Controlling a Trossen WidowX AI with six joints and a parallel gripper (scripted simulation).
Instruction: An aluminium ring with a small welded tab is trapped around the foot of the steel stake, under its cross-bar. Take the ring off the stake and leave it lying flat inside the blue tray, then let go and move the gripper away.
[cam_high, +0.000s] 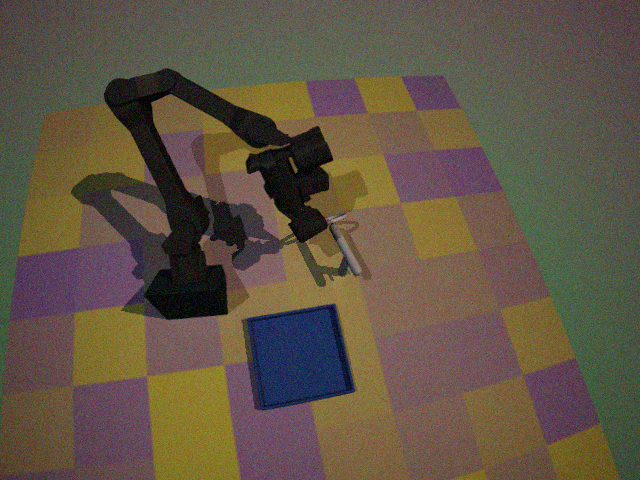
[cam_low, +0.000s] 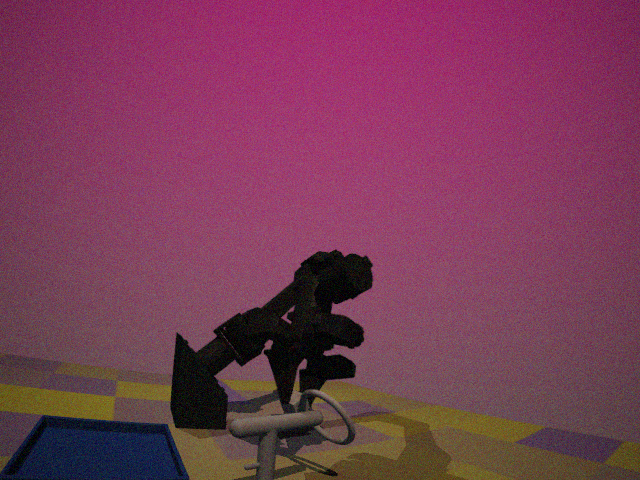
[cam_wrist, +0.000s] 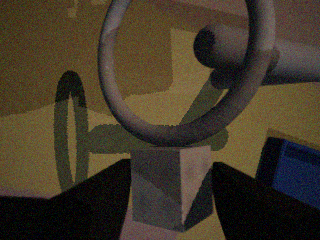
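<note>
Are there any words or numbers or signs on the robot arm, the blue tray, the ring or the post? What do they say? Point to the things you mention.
There are none that I can see, on the robot arm (cam_high: 204, 103) (cam_low: 281, 302), the blue tray (cam_high: 299, 356) (cam_low: 98, 449) (cam_wrist: 300, 172), the ring (cam_low: 349, 419) (cam_wrist: 106, 65) or the post (cam_high: 345, 249) (cam_low: 266, 454) (cam_wrist: 295, 62). The arm is very dark, so small writing could be hidden there.

Robot body: near-black, matte all over, a single jointed arm. Dark block-shaped base (cam_high: 187, 298) (cam_low: 199, 400), sloping faces, angular edges. Long, straight dark links (cam_high: 155, 160), rounded housings at the joints, a lumpy cluster near the base. Toward the wrist: stubby black cylindrical housing (cam_high: 312, 148). Black tapered fingers (cam_low: 283, 379), slanted edges, dark like the rest. Too dim to make out screws, cables or lettering.
</note>
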